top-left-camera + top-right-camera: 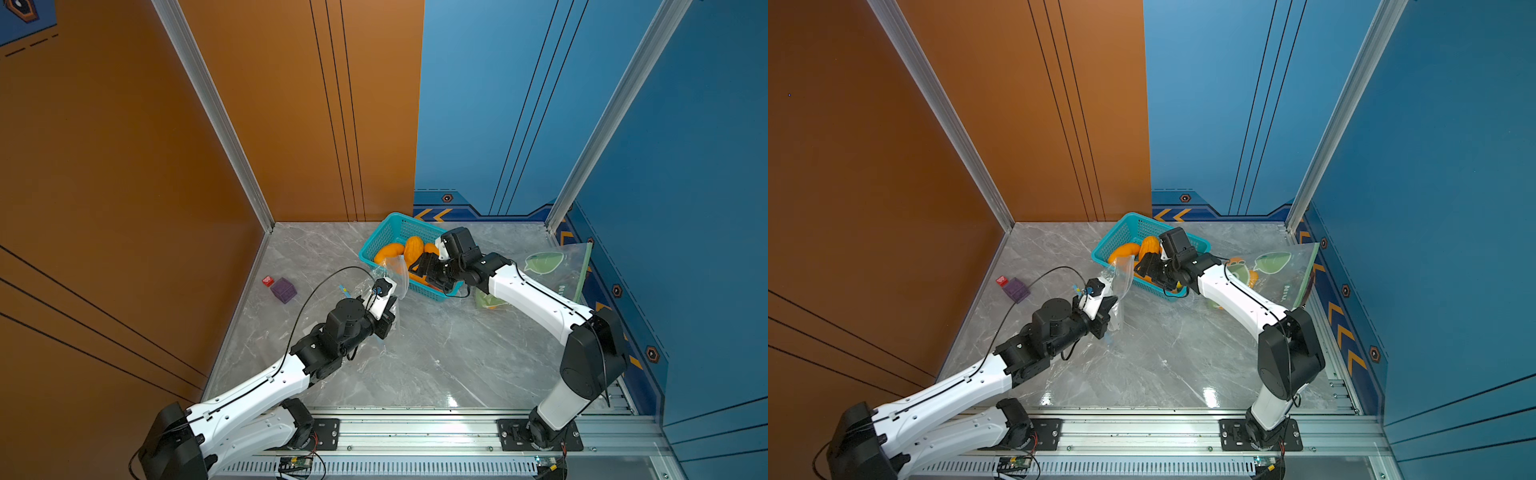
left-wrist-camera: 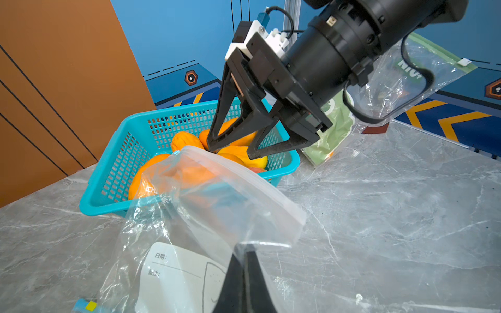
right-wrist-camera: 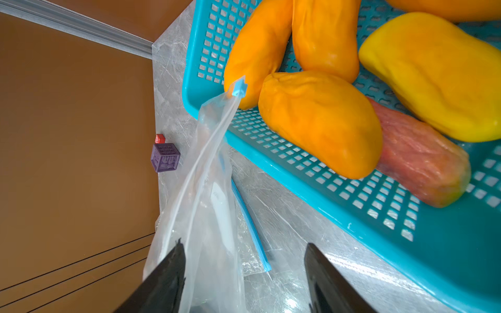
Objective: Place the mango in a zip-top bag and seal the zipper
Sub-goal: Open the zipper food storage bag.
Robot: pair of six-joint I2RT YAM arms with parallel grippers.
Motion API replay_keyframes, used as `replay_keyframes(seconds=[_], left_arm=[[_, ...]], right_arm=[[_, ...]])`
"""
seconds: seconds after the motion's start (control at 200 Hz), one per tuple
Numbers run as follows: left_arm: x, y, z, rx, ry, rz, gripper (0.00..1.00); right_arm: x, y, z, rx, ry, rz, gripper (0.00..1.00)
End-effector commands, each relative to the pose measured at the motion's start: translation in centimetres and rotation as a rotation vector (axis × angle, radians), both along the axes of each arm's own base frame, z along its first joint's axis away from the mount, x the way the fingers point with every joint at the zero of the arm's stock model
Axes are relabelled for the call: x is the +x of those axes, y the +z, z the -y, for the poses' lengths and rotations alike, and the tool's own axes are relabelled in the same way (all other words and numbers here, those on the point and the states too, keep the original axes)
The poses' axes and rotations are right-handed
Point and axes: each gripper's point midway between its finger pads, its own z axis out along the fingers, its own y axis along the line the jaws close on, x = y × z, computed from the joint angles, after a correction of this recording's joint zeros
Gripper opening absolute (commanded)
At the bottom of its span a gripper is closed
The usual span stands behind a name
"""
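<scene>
Left wrist view gives the clearest read on progress. The left tool (image 2: pixel 245 261) is pinched fully closed on an edge of the clear plastic zip-top bag (image 2: pixel 217 206), holding it up off the grey marble-patterned surface (image 2: pixel 393 203) just in front of the teal perforated plastic basket (image 2: pixel 113 173). The bag has nothing in it.

The right tool (image 2: pixel 231 151) hangs over the basket with its 2 fingers spread and nothing between them, tips close above the orange and yellow mangoes (image 2: pixel 187 141), all of which lie in the basket.

By my judgement the task is at an early stage. The bag is presented, but no mango is grasped yet. Picking 1, passing it through the mouth and running the zipper shut all remain.

Only the right wrist view shows the small blue zipper slider (image 3: pixel 240 86) at the far end of the strip. It also shows a reddish mango (image 3: pixel 420 157) lying beside the orange ones, and a second flat bag with a blue strip (image 3: pixel 249 216) on the surface. Whether 1 finger brushes the held bag there, I cannot tell.

Both top views add the wider layout: a purple cube (image 1: pixel 283 289) well apart near the orange wall, and a green-printed bag (image 1: pixel 557 266) leaning at the blue wall.
</scene>
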Motion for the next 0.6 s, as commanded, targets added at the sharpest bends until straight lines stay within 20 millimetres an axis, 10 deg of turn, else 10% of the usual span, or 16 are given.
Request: replay_keyframes(seconds=[0.0, 0.596], left_arm=[[-0.6, -0.1, 0.3, -0.014, -0.026, 0.005, 0.0], [-0.3, -1.5, -0.2, 0.01, 0.007, -0.016, 0.0]], right_arm=[[0.3, 1.2, 0.7, -0.025, -0.025, 0.037, 0.7], [-1.2, -0.8, -0.9, -0.06, 0.01, 0.003, 0.66]])
